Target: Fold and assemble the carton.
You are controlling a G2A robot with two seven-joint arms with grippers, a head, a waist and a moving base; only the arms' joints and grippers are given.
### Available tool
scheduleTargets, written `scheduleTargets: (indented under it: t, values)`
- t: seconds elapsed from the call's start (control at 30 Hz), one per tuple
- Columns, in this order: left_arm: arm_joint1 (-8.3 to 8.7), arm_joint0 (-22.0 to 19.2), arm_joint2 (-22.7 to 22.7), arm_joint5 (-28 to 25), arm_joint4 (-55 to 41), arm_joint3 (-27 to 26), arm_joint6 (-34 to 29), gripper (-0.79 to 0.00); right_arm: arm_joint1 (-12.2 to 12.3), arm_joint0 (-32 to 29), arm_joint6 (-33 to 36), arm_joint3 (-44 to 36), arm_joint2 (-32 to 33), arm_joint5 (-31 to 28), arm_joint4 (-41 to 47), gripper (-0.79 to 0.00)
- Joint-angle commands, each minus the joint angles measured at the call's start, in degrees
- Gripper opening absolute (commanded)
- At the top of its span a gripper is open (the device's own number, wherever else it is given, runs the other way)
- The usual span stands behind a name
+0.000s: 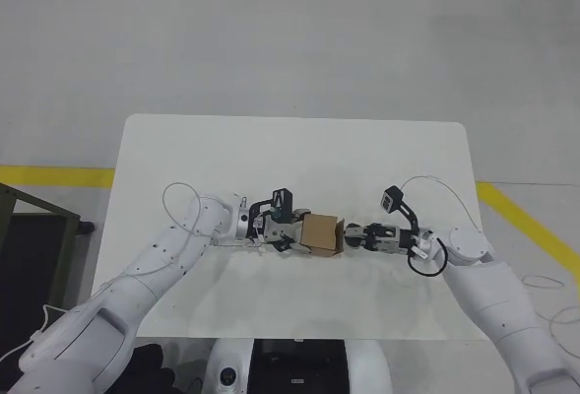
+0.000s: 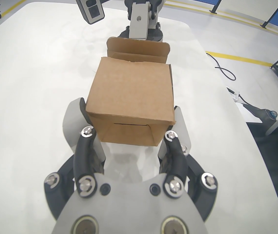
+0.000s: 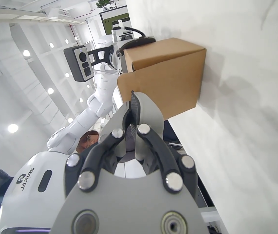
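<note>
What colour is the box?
Plain brown cardboard; the carton shows best in the left wrist view.

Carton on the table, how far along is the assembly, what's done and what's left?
Done: the carton is squared up into a box on the table, and the end by the left tool looks closed. In hand: the left tool grips its sides while the shut right tool meets the end flap opposite. Left: that flap stands open and probably needs tucking in.
</note>
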Motion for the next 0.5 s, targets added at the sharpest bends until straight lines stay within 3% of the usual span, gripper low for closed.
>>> scheduleTargets:
  t: [0.0, 0.37, 0.47]
  values:
    - [-0.01, -0.02, 0.01, -0.01, -0.05, 0.04, -0.02, -0.265, -0.03, 0.05, -0.16, 0.18, -0.04, 0.22, -0.32, -0.785]
    - [-0.03, -0.06, 0.0, 0.04, -0.05, 0.2, 0.35, -0.268, 0.01, -0.08, -0.98, -0.42, 0.12, 1.05, -2.56, -0.785]
    - [-0.04, -0.01, -0.02, 0.13, -0.06, 0.26, 0.48, -0.271, 0.04, -0.25, -0.99, -0.6, 0.28, 1.11, -2.67, -0.733]
